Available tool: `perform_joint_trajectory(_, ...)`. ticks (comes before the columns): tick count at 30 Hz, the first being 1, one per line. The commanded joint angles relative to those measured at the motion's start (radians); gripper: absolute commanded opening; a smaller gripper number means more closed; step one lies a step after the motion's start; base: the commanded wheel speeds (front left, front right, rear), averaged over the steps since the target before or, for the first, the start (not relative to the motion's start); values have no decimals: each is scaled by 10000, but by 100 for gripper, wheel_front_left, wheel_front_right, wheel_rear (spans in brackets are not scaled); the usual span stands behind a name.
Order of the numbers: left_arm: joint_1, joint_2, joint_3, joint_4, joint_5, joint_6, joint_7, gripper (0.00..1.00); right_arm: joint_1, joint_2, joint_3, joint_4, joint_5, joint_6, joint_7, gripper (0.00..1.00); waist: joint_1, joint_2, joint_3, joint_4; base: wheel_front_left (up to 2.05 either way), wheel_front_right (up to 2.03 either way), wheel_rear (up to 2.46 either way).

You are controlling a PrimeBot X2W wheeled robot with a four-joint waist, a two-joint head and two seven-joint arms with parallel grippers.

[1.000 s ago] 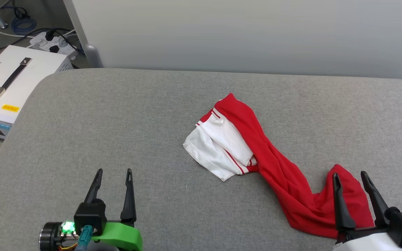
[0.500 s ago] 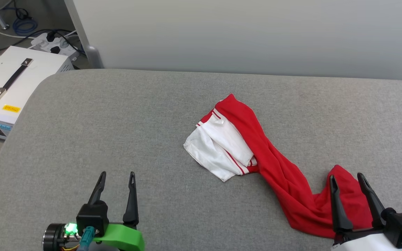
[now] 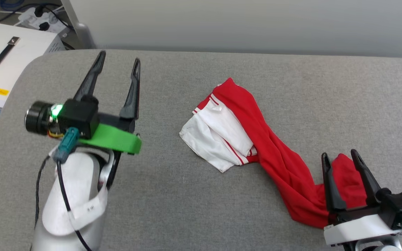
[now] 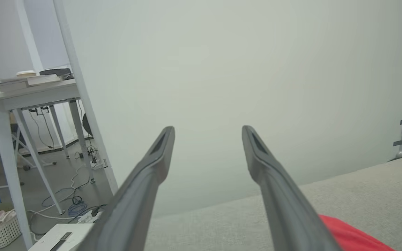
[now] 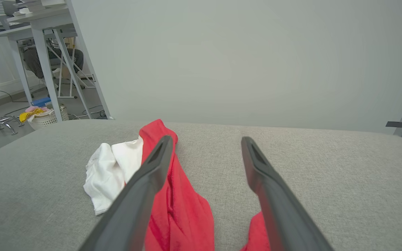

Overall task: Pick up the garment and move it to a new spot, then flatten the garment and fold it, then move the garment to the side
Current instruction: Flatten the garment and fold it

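The garment (image 3: 257,139), red with white sleeves, lies crumpled in a long diagonal strip across the grey padded table (image 3: 187,202), white part at its upper left, red tail at the lower right. My left gripper (image 3: 119,57) is raised above the table's left part, open and empty, well to the left of the garment. At the lower right my right gripper (image 3: 339,156) stands open over the red tail, nothing between its fingers. The right wrist view looks along the garment (image 5: 180,209), whose red cloth passes beneath the open gripper (image 5: 204,139). A red corner of the garment (image 4: 347,237) shows beside the open left gripper (image 4: 208,129).
A pale wall panel (image 3: 243,24) stands behind the table. On the floor at the far left sits a white case with a black handle (image 3: 2,66) beside a power strip and cables. A desk (image 4: 23,90) and a white basket (image 5: 45,118) stand further left.
My left arm has risen high and forward, its forearm now in the head view. The head view has shifted slightly downward. The right gripper has shifted slightly over the red tail. The garment lies unmoved.
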Motion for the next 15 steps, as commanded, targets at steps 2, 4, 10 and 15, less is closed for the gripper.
perform_joint_trajectory(2,-906,236,-242,348,-115,-156,-57,100,-311,-18,61,-76,-116,-7,-48,100,0,0,586,-300,0,0,0)
perform_joint_trajectory(4,-1621,429,-520,808,-308,-222,-57,100,-447,-18,96,-86,-149,-7,-48,100,0,0,789,-401,0,0,0)
perform_joint_trajectory(10,-3658,1128,-2383,2304,-1516,-265,988,100,-758,-18,122,-142,-218,-7,-48,100,0,0,1285,-635,0,0,0)
perform_joint_trajectory(15,-4990,1613,-4314,2981,-3024,-268,2804,100,-992,-18,143,-186,-291,-7,-48,100,0,0,1623,-760,0,0,0)
